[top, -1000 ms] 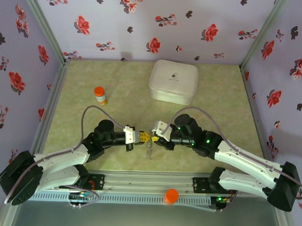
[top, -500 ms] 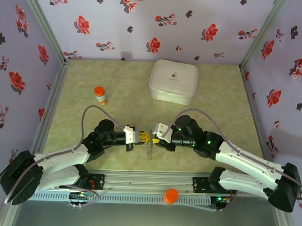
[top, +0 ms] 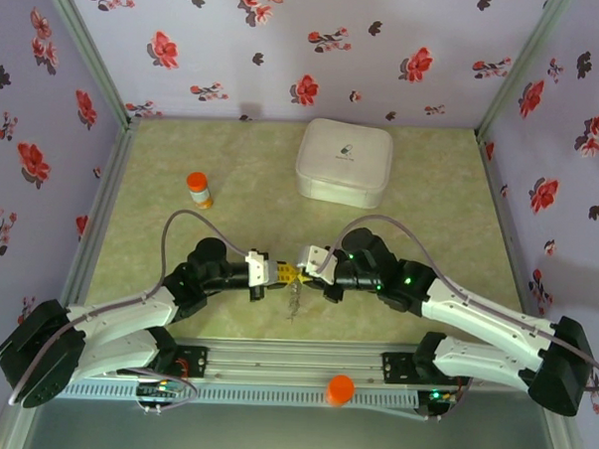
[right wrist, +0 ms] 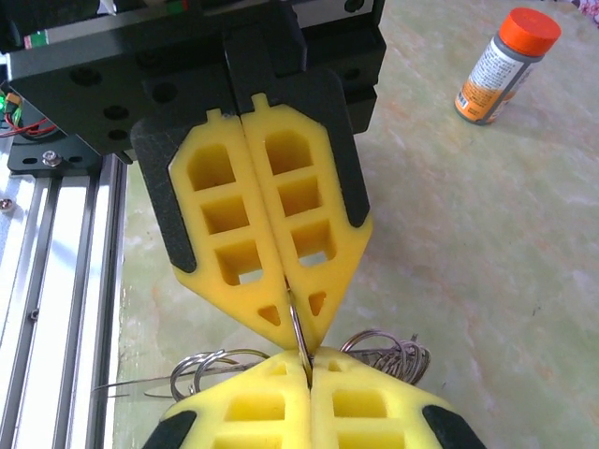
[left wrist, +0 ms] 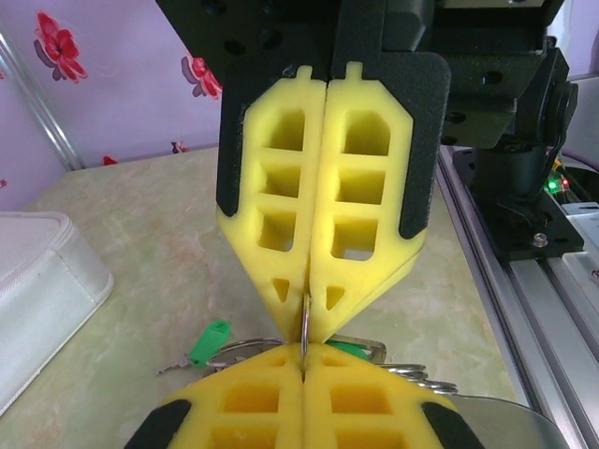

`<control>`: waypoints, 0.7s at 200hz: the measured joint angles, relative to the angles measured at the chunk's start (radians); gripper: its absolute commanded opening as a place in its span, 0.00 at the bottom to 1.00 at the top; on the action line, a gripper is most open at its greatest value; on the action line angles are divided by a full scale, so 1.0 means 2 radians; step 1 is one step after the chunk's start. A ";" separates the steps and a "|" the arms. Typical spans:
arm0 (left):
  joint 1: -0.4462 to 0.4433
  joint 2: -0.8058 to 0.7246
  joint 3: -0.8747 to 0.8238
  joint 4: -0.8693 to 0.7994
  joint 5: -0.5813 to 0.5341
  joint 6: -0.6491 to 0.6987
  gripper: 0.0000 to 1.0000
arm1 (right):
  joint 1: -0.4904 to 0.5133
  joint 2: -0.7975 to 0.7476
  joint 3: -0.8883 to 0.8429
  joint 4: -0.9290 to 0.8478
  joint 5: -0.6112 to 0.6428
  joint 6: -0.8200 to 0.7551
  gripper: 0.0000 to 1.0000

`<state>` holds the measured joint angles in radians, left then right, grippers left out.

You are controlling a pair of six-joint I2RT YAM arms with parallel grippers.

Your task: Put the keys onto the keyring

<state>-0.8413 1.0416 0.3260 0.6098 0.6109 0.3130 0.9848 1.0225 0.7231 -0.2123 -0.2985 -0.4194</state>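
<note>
My left gripper (top: pixel 283 274) and right gripper (top: pixel 303 272) meet tip to tip just above the table's near middle. Both are shut on the same thin metal ring of the keyring (left wrist: pixel 305 323), which stands edge-on between the opposing yellow fingertips (right wrist: pixel 296 327). The rest of the keyring's loops (top: pixel 293 304) hang below the tips and fan out to both sides (right wrist: pixel 391 351). One green-headed key (left wrist: pixel 208 341) hangs by the loops at the left, its short shaft pointing left. A second green key (left wrist: pixel 354 348) peeks out behind my left fingers (left wrist: pixel 374 398).
A white zipped case (top: pixel 344 162) sits at the back centre of the table, with its corner (left wrist: pixel 37 271) also in the left wrist view. An orange-capped bottle (top: pixel 199 189) stands at the left. An orange cap (top: pixel 340 389) lies on the front rail (top: pixel 293 368).
The right gripper has edged a little left and down against the left gripper. The hanging loops have swung slightly left. The left grip has held; the right gripper has just closed.
</note>
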 measured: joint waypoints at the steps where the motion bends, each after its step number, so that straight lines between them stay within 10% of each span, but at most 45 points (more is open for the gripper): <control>1: 0.000 0.000 0.000 0.000 0.000 0.000 0.17 | 0.000 0.000 0.000 0.000 0.000 0.000 0.00; 36: 0.000 -0.004 0.012 -0.034 -0.015 0.013 0.24 | 0.002 0.013 0.022 -0.036 0.008 -0.013 0.00; 129: -0.002 -0.008 0.055 -0.123 -0.030 0.051 0.00 | 0.003 0.082 0.123 -0.160 0.031 -0.074 0.00; 140: -0.002 -0.008 0.056 -0.123 -0.029 0.051 0.00 | 0.003 0.081 0.123 -0.159 0.031 -0.075 0.12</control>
<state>-0.8444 1.0264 0.4370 0.3637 0.5529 0.4152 0.9909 1.1851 0.9699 -0.5308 -0.2359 -0.5694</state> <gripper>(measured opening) 0.061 0.064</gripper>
